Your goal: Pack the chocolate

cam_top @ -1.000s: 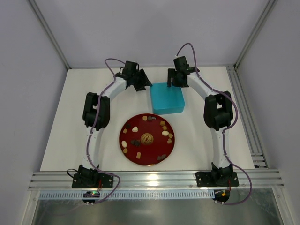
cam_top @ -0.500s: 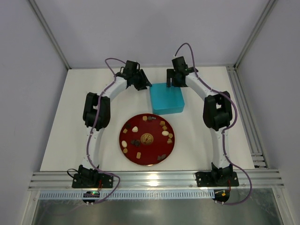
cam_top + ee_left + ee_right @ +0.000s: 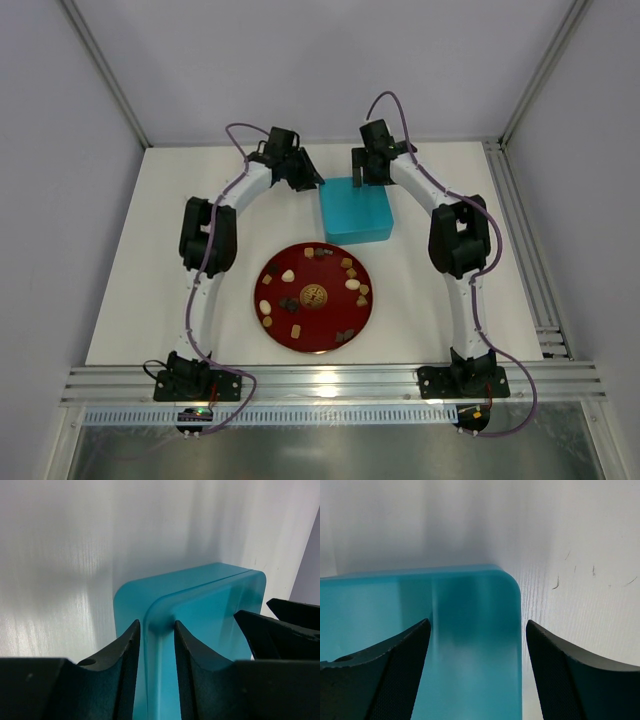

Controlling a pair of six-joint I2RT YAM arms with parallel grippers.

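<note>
Several small chocolate pieces [image 3: 288, 275], dark, tan and cream, lie in a ring on the red plate [image 3: 325, 272] at mid-table. Behind it stands a closed teal box [image 3: 358, 212]. My left gripper [image 3: 309, 183] is at the box's far left corner. In the left wrist view its jaws [image 3: 156, 625] are closed narrowly on the edge of the teal lid [image 3: 210, 605]. My right gripper [image 3: 366, 178] is at the box's far edge. In the right wrist view it [image 3: 478, 625] is open wide, straddling a corner of the box [image 3: 380, 605].
The plate has a round gold emblem [image 3: 313, 296] at its centre. A metal rail [image 3: 330, 382] runs along the table's near edge by the arm bases. White walls close in the back and sides.
My right gripper has shifted slightly left along the box's far edge. The left gripper, the box and the plate have stayed in place.
</note>
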